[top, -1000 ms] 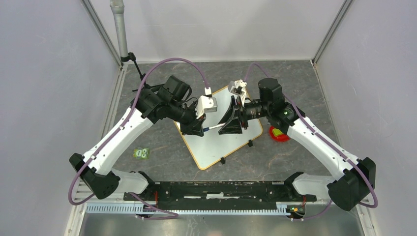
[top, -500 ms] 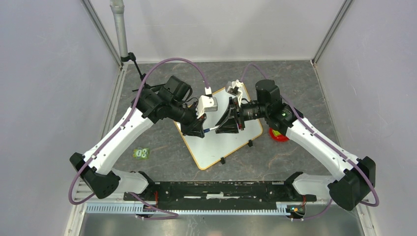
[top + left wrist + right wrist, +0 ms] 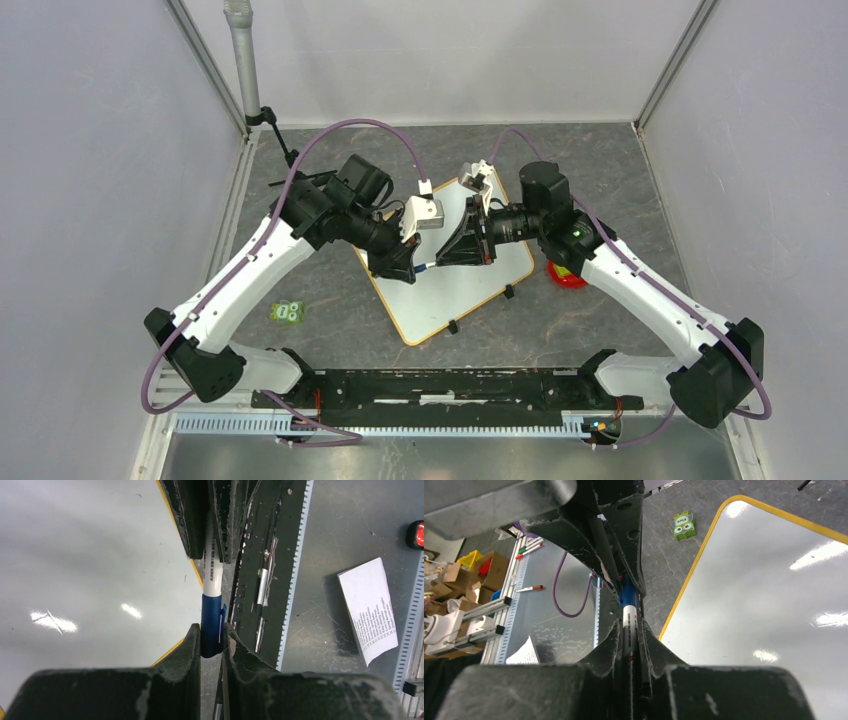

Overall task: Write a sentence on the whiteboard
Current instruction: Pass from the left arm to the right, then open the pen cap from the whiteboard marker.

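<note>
Both of my arms reach inward from their bases at the near edge and meet above the whiteboard (image 3: 455, 295), which lies flat on the grey counter (image 3: 600, 170), turned diagonally, with its yellow frame and small black clip feet showing. My left arm rises from the left base, bends at the elbow and angles toward the centre. My right arm mirrors it from the right side. The two wrists face each other almost in line, well above the middle of the board. My left hand (image 3: 212, 632) is clenched on the blue cap of a marker (image 3: 211, 587), with one finger pressed on each side of the cap. My right hand (image 3: 630, 627) is clenched on the white barrel of the same marker, so the marker spans the short gap between the two hands, roughly parallel to the board surface. In the wrist views the marker sits over the yellow edge of the board. The board surface in view is plain white with light reflections. A small green card (image 3: 288, 312) lies on the counter left of the board. A red object (image 3: 566, 274) lies just beside the board's right edge, under my right forearm. A printed paper sheet (image 3: 369, 611) lies beyond the counter's near rail.
</note>
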Controlling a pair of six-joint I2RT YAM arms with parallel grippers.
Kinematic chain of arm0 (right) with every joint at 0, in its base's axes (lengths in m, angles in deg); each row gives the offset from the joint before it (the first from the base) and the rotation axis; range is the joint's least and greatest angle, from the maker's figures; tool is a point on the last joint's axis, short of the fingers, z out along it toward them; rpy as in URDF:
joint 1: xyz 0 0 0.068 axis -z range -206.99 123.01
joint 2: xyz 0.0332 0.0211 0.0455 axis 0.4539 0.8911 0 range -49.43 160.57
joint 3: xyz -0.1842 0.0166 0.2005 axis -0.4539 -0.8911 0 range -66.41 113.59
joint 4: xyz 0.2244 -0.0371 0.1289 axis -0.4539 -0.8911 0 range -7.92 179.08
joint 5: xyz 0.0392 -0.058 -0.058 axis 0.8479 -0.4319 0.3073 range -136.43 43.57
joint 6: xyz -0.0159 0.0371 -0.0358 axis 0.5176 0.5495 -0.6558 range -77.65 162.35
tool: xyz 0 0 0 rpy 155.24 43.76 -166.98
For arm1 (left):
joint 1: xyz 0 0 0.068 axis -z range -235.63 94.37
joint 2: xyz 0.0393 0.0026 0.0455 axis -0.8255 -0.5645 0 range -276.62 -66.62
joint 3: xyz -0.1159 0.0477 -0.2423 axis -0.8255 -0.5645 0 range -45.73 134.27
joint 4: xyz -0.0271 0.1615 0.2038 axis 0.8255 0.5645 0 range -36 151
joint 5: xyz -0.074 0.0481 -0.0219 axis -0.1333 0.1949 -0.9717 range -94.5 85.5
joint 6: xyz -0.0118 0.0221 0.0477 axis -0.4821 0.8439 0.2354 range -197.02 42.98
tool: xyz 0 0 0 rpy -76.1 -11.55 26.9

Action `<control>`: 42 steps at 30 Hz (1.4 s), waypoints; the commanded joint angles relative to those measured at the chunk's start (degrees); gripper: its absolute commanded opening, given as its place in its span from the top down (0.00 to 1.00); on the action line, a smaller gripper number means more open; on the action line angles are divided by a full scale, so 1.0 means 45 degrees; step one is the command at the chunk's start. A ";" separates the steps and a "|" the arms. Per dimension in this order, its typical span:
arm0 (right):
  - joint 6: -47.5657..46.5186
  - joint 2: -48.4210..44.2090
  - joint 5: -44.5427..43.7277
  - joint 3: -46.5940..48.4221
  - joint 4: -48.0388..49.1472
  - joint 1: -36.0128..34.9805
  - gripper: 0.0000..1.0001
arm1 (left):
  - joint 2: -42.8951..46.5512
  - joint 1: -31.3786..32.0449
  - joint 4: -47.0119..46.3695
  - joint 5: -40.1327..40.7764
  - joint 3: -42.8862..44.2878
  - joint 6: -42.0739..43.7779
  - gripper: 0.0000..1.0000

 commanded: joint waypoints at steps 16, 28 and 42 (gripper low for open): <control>0.0171 0.0130 -0.0152 0.0213 0.0548 -0.0201 1.00 | 0.0543 0.0099 -0.2044 0.0235 -0.0134 -0.1383 0.45; -0.0076 0.0049 -0.0248 0.0324 0.0224 0.0039 1.00 | 0.1247 0.0124 -0.1532 0.0740 -0.0940 -0.0610 0.81; -0.2195 -0.0109 0.0590 0.0523 -0.2377 0.1059 1.00 | 0.2710 -0.0857 -0.2075 0.1373 -0.2299 -0.0637 0.98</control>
